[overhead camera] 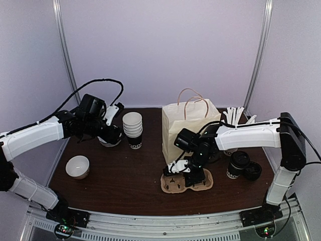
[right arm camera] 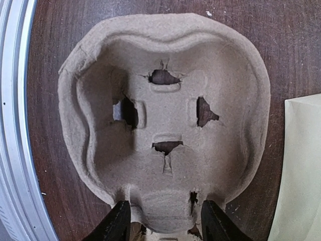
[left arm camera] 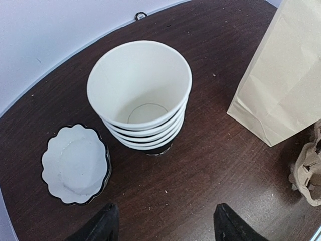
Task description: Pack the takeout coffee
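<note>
right gripper (right arm camera: 167,221) straddles the middle bridge of the pulp carrier (right arm camera: 225,125); whether its fingers (right arm camera: 116,223) pinch it or merely flank it i cannot tell. left gripper (left arm camera: 165,226) hangs released, the cup stack (left arm camera: 140,90) at its 3 o'clock. the takeout coffee (overhead camera: 236,164) sits at 3 o'clock of the carrier, apart from it. likely light, thin-walled, dentable; take it round the wall below its lid, gently.
</note>
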You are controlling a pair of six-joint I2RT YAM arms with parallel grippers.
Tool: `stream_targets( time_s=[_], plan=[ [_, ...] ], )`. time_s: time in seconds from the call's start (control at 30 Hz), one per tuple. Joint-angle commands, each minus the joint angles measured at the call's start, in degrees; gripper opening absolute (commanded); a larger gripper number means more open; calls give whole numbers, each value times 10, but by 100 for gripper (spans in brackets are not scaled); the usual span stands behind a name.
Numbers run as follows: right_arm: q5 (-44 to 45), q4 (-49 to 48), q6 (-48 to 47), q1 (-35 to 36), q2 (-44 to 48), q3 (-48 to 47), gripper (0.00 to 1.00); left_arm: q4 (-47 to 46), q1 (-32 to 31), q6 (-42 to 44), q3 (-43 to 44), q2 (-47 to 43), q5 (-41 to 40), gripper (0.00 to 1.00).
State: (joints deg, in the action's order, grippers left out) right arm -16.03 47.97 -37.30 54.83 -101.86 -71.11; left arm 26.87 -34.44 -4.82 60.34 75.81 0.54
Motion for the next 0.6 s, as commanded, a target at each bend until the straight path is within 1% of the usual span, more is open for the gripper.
stream_targets(
  time_s=[0.0, 0.23, 0.37, 0.43, 0.57],
  plan=[
    [-11, -4, 1, -1, -10, -3, 51, -9, 5, 8, 16, 5, 14, 68],
    [-10, -5, 3, -1, -15, -4, 49, -7, 6, 9, 18, 8, 17, 68],
    [-5, -6, 8, -1, -16, -9, 45, -6, 6, 9, 19, 8, 17, 68],
    [-7, 0, 9, -1, -15, -13, 41, -6, 6, 9, 19, 7, 16, 68],
    [-12, 16, 10, -1, 6, -16, 35, -9, 8, 11, 21, 7, 25, 68]
  ],
)
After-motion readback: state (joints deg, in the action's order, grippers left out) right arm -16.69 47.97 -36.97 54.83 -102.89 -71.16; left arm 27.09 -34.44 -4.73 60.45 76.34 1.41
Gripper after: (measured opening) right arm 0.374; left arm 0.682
